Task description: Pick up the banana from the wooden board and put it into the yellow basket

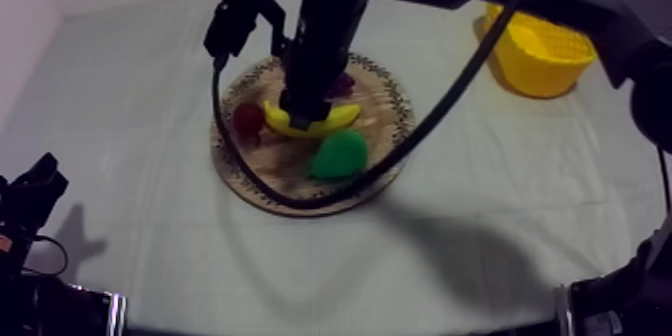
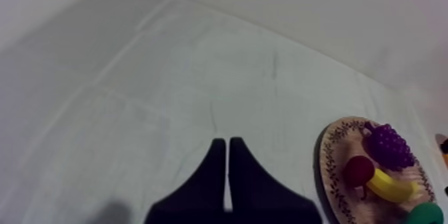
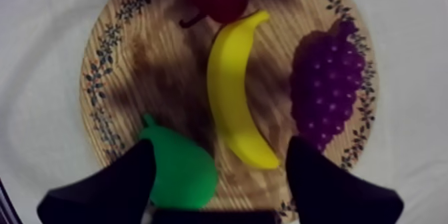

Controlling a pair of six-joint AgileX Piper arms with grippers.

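At the table's [image 1: 480,250] centre lay the board [image 1: 385,130], its rim printed with a dark leaf garland. The banana [image 1: 342,118] lay on it, across the middle. From above, the red fruit [image 1: 248,118] sat at the board's 9 o'clock, the pear [image 1: 338,155] at 5 o'clock and the grapes [image 1: 344,84] at about 1 o'clock, half hidden behind the right arm. The basket [image 1: 540,55] stood well apart, at the table's 2 o'clock.

The right arm reached in from the upper right and came down over the banana. The right wrist view gave what the arm hid from above. The right end effector [image 3: 220,148] had its fingers [image 3: 113,190] wide apart, one on either side of the banana's near end. One finger was just beside the pear and the other was near the grapes. Neither finger touched the banana. The red fruit lay just past the banana's far tip, its stem pointing away from the grapes.

The left end effector [image 2: 227,173] had its fingers pressed together as a narrow wedge, with nothing between them. It hung over bare cloth, with the board off at its 3 o'clock. In the top view the left arm sat low at the table's 8 o'clock.
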